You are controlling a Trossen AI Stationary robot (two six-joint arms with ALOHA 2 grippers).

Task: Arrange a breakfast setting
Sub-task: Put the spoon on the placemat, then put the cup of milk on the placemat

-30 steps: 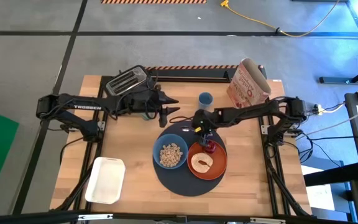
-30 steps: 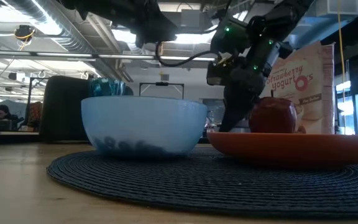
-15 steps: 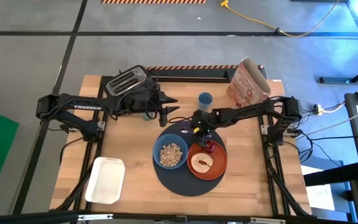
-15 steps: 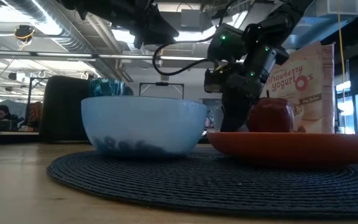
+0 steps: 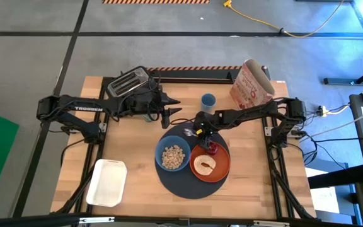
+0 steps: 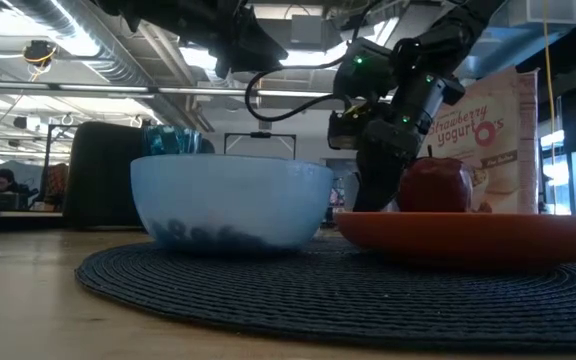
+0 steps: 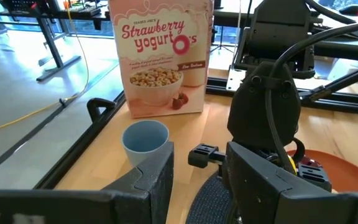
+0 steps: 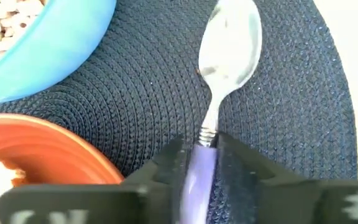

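A dark blue-grey mat (image 5: 188,183) lies at the table's middle. On it stand a blue bowl (image 5: 173,156) with cereal and an orange plate (image 5: 219,170). The plate carries round toasted bread (image 5: 203,165) and a dark-red fruit (image 5: 213,149). The teal glass (image 5: 208,101) stands beyond the mat. My right gripper (image 5: 201,132) is over the mat's far part, opening around the purple-handled spoon (image 8: 229,43). My left gripper (image 5: 176,112) is open and empty, left of the glass, near the toaster. My right gripper is letting go of the spoon's purple handle (image 8: 199,163) between its two fingers, at the end next to the metal neck. The fingers lie along the spoon. The spoon's metal bowl (image 8: 232,34) sticks out ahead of them, low over the mat; I cannot tell whether it touches.
A black toaster (image 5: 130,82) stands at the far left. A red-and-white cereal box (image 5: 251,85) stands at the far right. A white tray (image 5: 108,183) lies at the near left. Bare wood shows near the front edge and at the right of the mat.
My right gripper has come down a little with the spoon over the mat's far part. Since half a second ago it has kept still.
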